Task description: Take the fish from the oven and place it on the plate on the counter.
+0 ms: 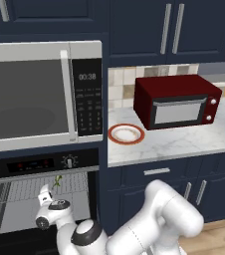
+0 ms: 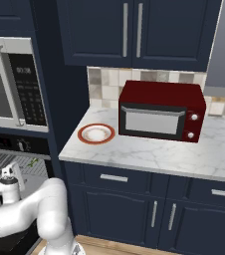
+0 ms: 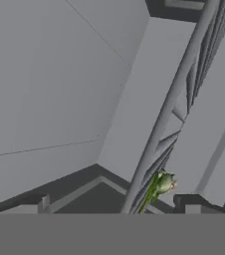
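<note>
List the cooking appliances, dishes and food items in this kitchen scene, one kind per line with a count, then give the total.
Microwave: 1
Oven: 1
Toaster oven: 1
Plate: 1
Fish: 1
Total: 5

Slender greenish fish [image 1: 57, 181] lies on the open oven's [image 1: 40, 164] wire rack; orange-rimmed plate [image 1: 126, 134] sits on counter [image 1: 184, 142].
</note>
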Robot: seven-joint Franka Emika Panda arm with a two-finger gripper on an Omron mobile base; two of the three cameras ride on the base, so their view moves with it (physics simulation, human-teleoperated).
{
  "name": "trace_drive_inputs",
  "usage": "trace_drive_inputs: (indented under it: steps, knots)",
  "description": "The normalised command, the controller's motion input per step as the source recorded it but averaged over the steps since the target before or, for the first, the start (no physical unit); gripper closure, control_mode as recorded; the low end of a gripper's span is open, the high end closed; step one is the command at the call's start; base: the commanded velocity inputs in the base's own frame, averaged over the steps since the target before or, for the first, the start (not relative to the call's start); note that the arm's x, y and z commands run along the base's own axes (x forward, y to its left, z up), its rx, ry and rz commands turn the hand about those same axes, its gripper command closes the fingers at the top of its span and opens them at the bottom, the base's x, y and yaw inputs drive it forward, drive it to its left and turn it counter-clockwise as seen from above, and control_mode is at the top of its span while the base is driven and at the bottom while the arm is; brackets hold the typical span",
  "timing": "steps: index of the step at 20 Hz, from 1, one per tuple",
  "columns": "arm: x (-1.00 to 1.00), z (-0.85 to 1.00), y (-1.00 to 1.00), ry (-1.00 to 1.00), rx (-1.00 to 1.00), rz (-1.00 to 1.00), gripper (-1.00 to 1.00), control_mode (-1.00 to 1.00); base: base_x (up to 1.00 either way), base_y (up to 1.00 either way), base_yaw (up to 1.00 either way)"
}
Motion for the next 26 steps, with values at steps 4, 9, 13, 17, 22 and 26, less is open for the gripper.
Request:
trace_drive_inputs:
  steps: [4,9,13,17,22,26]
  knots:
    - [0.02,-0.7,0.03,-0.03,-0.08,0.09,-1.0,-1.0,0.0,0.0,0.0]
    - [0.09,-0.63,0.05,-0.19,-0.03,0.11,-1.0,-1.0,0.0,0.0,0.0]
    - [0.19,-0.68,0.06,-0.18,-0.03,0.09,-1.0,-1.0,0.0,0.0,0.0]
    - [0.12,-0.59,0.01,-0.13,-0.03,0.08,-1.0,-1.0,0.0,0.0,0.0]
    - [0.15,-0.5,0.0,-0.14,-0.01,0.08,-1.0,-1.0,0.0,0.0,0.0]
    - [0.2,-0.46,0.03,-0.28,0.0,0.09,-1.0,-1.0,0.0,0.0,0.0]
